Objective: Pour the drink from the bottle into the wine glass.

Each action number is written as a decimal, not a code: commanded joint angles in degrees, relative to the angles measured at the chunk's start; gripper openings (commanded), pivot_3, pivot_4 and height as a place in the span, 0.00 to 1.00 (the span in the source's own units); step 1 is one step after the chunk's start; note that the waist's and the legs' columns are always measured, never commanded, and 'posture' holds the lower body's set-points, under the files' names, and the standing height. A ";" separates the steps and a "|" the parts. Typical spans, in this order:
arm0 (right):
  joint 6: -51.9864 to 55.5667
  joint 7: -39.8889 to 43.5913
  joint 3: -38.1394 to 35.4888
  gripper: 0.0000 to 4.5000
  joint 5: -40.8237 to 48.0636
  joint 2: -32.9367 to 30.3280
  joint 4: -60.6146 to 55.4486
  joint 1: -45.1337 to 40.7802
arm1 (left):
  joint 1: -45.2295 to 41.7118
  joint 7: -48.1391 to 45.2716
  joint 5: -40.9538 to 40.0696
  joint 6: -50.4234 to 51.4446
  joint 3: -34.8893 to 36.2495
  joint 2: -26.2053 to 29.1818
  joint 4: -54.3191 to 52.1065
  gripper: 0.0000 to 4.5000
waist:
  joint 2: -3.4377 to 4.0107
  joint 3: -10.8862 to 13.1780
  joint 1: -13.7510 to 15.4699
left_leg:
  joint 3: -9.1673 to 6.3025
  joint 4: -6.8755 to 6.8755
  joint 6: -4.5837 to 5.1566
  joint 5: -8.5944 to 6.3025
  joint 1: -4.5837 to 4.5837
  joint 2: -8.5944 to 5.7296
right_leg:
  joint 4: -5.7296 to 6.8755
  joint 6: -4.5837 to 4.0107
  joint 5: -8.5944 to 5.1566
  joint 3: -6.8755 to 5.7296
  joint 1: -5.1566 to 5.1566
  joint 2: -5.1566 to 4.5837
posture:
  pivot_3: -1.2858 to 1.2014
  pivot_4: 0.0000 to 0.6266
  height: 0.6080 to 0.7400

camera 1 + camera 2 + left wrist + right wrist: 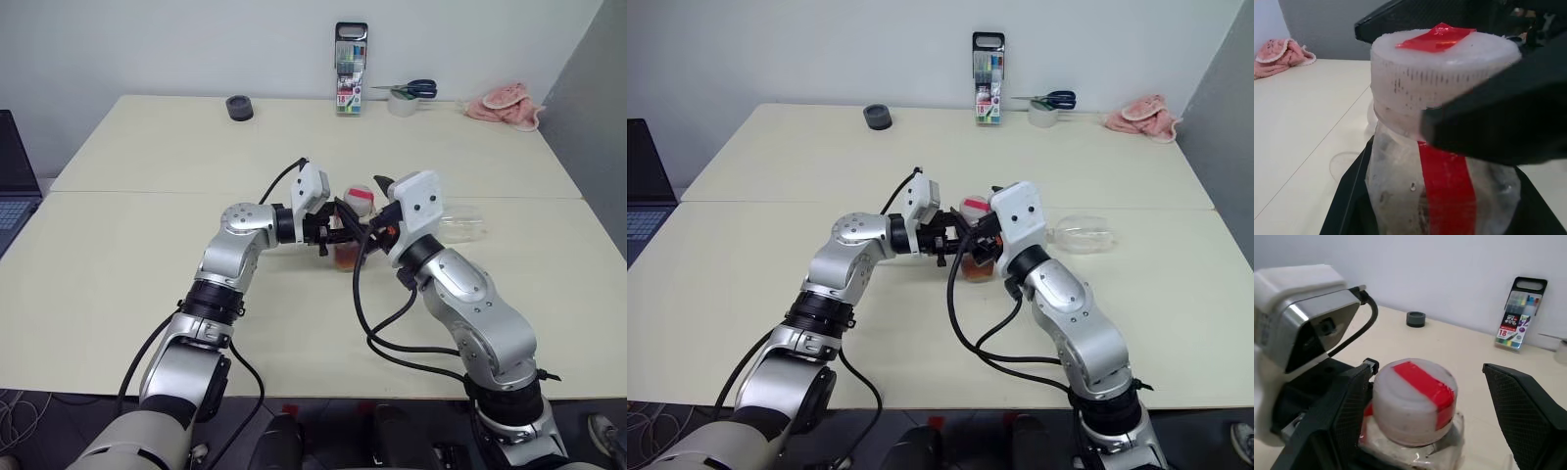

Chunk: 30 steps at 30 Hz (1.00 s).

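Right now I see the bottle (351, 235) at the centre of the head views, upright between my two arms, its red-and-white cap (1415, 399) on and the reddish-brown drink (346, 257) low in its body. My left gripper (338, 233) comes in from the left of the frame, its fingers pinching the bottle's body below the cap. My right gripper (1425, 411) sits at the cap from the right side of the frame; in the right wrist view its fingers (1520, 406) are spread wide, one on each side of the cap, with clear space between the cap and the one finger.

The wine glass (460, 223) lies on its side on the table (147, 264), just right of centre, behind my right wrist.

Along the far edge of the table, at the top of the frame, I see a dark round object (239, 108), a standing pack of coloured pens (350, 69), scissors (416, 89) resting on a white roll, and a pink cloth (505, 103) at upper right. A laptop (15, 186) shows at the left edge.
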 commanded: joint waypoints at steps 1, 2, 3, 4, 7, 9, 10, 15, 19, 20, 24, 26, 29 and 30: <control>-2.54 -0.26 -0.22 0.77 -1.39 1.05 -0.55 -0.85 | -0.84 -0.15 -0.37 -1.25 0.71 -0.18 -1.60 0.40 | 0.00 0.00 -0.07 | 0.00 0.00 0.00 0.00 0.00 0.00 | 0.00 0.00 0.00 0.00 0.00 0.00 | 0.52 0.24 1.00; -2.75 -0.21 -0.22 0.77 -1.62 1.20 -0.43 -0.86 | -0.76 -0.14 -0.36 -1.20 0.69 -0.17 -1.67 0.40 | 0.00 0.00 -0.10 | 0.00 0.00 0.00 0.00 0.00 0.00 | 0.00 0.00 0.00 0.00 0.00 0.00 | 0.52 0.24 1.00; -2.85 -0.07 -0.13 0.77 -1.81 1.27 -0.31 -0.85 | -0.70 -0.13 -0.36 -1.13 0.70 -0.16 -1.73 0.40 | 0.00 0.00 -0.12 | 0.00 0.00 0.00 0.00 0.00 0.00 | 0.00 0.00 0.00 0.00 0.00 0.00 | 0.52 0.24 1.00; -2.86 0.11 -0.02 0.77 -1.95 1.34 -0.16 -0.81 | -0.66 -0.11 -0.38 -1.06 0.71 -0.16 -1.76 0.40 | 0.00 0.00 -0.12 | 0.00 0.00 0.00 0.00 0.00 0.00 | 0.01 0.00 0.00 0.00 0.00 0.00 | 0.52 0.24 1.00; -3.33 1.22 0.30 0.77 -2.26 1.17 0.00 -0.58 | -0.44 -0.18 -0.39 -0.91 0.62 -0.11 -2.01 0.40 | 0.00 0.00 -0.18 | 0.00 0.00 0.00 0.00 0.00 0.00 | 0.02 -0.01 0.00 0.00 0.00 0.00 | 0.52 0.24 1.00; -3.83 2.99 0.11 0.69 -1.72 0.54 0.09 -0.39 | -0.18 -0.41 -0.40 -0.82 0.54 0.04 -2.12 0.40 | 0.00 0.00 -0.26 | 0.00 0.00 0.00 0.00 0.01 0.00 | 0.03 -0.01 0.00 0.00 0.00 0.00 | 0.52 0.24 1.00; -3.99 3.96 -0.09 0.63 -1.37 0.14 0.10 -0.32 | -0.09 -0.47 -0.40 -0.77 0.50 0.09 -2.21 0.40 | 0.00 0.00 -0.29 | 0.00 0.00 0.00 0.00 0.01 0.00 | 0.03 -0.01 0.00 -0.01 0.00 0.00 | 0.52 0.24 1.00; -4.52 8.84 -2.26 0.54 0.58 -2.32 1.54 -1.50 | 0.20 -0.22 -0.37 -0.63 0.56 0.23 -2.56 0.40 | 0.00 0.00 -0.34 | 0.00 0.01 0.01 0.00 0.01 -0.01 | 0.03 -0.01 0.01 -0.01 0.00 0.00 | 0.52 0.24 1.00; -4.60 9.98 -2.71 0.43 1.89 -1.87 2.24 -1.65 | 0.73 0.17 -0.45 -0.41 0.68 0.40 -3.26 0.40 | 0.00 0.00 -0.58 | 0.00 0.01 0.02 0.00 0.02 0.01 | 0.06 -0.01 0.01 -0.01 0.00 0.01 | 0.52 0.24 1.00; -4.72 10.44 -2.69 0.43 2.21 -1.91 2.52 -1.71 | 0.92 0.22 -0.49 -0.33 0.69 0.47 -3.55 0.40 | 0.00 0.00 -0.60 | 0.00 0.01 0.02 0.00 0.02 0.01 | 0.06 -0.02 0.01 0.00 0.00 0.01 | 0.52 0.24 1.00; -5.98 13.91 -3.19 0.43 3.54 -3.35 4.76 -3.11 | 1.49 0.31 -0.57 -0.04 0.77 0.96 -4.38 0.40 | 0.00 0.00 -0.63 | -0.01 0.01 0.01 0.00 0.02 0.00 | 0.08 -0.02 0.01 0.00 0.00 0.01 | 0.52 0.24 1.00; -6.97 16.87 -4.59 0.43 4.69 -5.00 7.28 -5.18 | 1.76 0.42 -0.64 0.10 0.78 1.30 -4.87 0.40 | 0.00 0.00 -0.64 | 0.01 0.05 0.02 0.00 0.02 0.00 | 0.08 -0.02 0.01 0.00 0.00 0.01 | 0.52 0.24 1.00; -9.77 23.68 -5.04 0.43 6.64 -8.51 11.18 -7.86 | 2.22 0.29 -0.81 0.44 0.69 1.66 -5.86 0.40 | 0.00 0.00 -0.64 | 0.00 0.06 0.03 0.00 0.03 0.00 | 0.10 -0.03 0.02 -0.01 0.00 0.01 | 0.52 0.24 1.00; -11.03 27.66 -5.00 0.43 8.04 -10.12 12.50 -8.74 | 2.45 -0.05 -0.93 0.69 0.65 1.80 -6.36 0.40 | 0.00 0.00 -0.64 | -0.01 0.06 0.04 -0.01 0.03 0.00 | 0.10 -0.03 0.02 -0.03 0.01 0.01 | 0.52 0.24 1.00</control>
